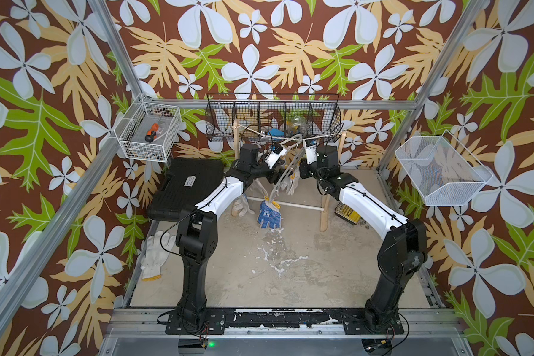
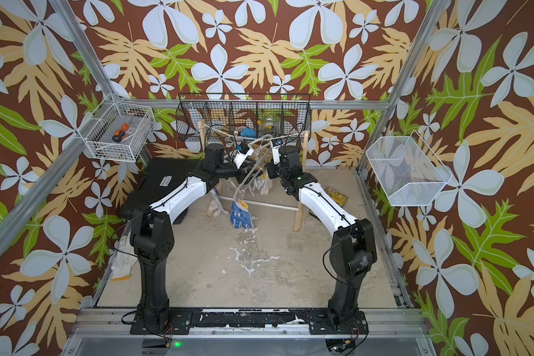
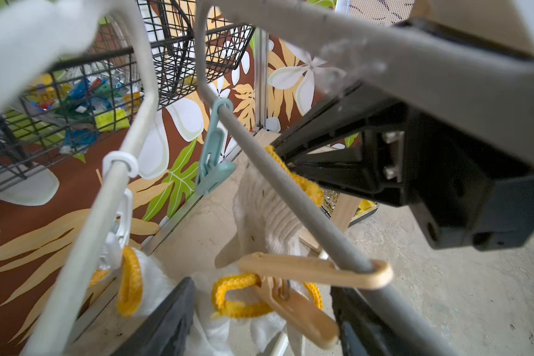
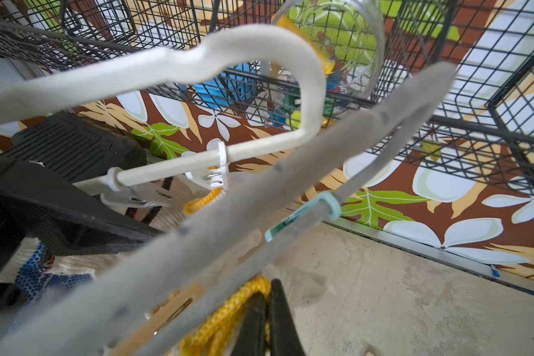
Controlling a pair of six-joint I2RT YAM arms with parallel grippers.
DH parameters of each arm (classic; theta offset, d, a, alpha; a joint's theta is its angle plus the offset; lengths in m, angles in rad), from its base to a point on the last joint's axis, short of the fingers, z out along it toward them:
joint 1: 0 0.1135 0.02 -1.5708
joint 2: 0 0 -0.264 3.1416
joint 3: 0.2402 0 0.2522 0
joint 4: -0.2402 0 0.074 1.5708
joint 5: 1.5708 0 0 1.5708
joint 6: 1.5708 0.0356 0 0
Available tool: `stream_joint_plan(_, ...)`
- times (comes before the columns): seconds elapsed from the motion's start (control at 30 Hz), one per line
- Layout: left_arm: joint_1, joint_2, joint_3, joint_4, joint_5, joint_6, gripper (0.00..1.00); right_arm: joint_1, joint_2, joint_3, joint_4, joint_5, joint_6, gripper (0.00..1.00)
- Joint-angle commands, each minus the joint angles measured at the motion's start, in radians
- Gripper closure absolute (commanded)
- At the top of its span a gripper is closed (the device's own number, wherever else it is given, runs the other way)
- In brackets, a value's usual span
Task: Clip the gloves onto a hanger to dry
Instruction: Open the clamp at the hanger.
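Right end effector (image 4: 269,296) is pinched tight on a glove (image 3: 265,212) at the hanger (image 3: 247,131); left end effector (image 3: 259,286) gapes around the tan clip (image 3: 293,305). Reckon the glove slips before that clip bites.

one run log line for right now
step: clipping | left gripper: open around tan clip | right gripper: shut on glove cuff

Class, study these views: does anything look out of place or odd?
Yes. One white knit glove with a yellow cuff lies alone on the floor beside the left arm, far from the grey hanger. White splatter stains the floor's centre.
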Motion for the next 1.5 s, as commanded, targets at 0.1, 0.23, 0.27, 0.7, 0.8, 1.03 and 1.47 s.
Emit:
stream_joint_plan(0.1,0.007,0.029,0.068,-0.081,-0.044,0.096,0.27,-0.024,0.005,0.027,-0.009,0.006,-0.016,1.0)
stream_joint_plan(0.23,0.031,0.02,0.082,-0.104,0.058,0.094,0.27,-0.025,0.015,0.043,-0.037,0.029,-0.02,1.0)
stream_joint_plan(0.27,0.037,0.019,0.087,-0.123,0.101,0.098,0.26,-0.026,0.019,0.05,-0.047,0.037,-0.021,1.0)
stream_joint_plan(0.7,0.073,0.03,0.214,-0.322,0.246,0.135,0.26,-0.043,0.055,0.119,-0.118,0.076,-0.03,1.0)
stream_joint_plan(0.8,0.075,0.005,0.191,-0.326,0.283,0.13,0.27,-0.042,0.061,0.13,-0.121,0.076,-0.03,1.0)
stream_joint_plan(1.03,0.083,-0.014,0.134,-0.329,0.293,0.124,0.27,-0.043,0.079,0.158,-0.125,0.077,-0.024,1.0)
stream_joint_plan(1.47,0.071,0.039,0.131,0.041,-0.058,-0.018,0.31,-0.042,0.119,0.197,-0.13,0.069,-0.006,1.0)
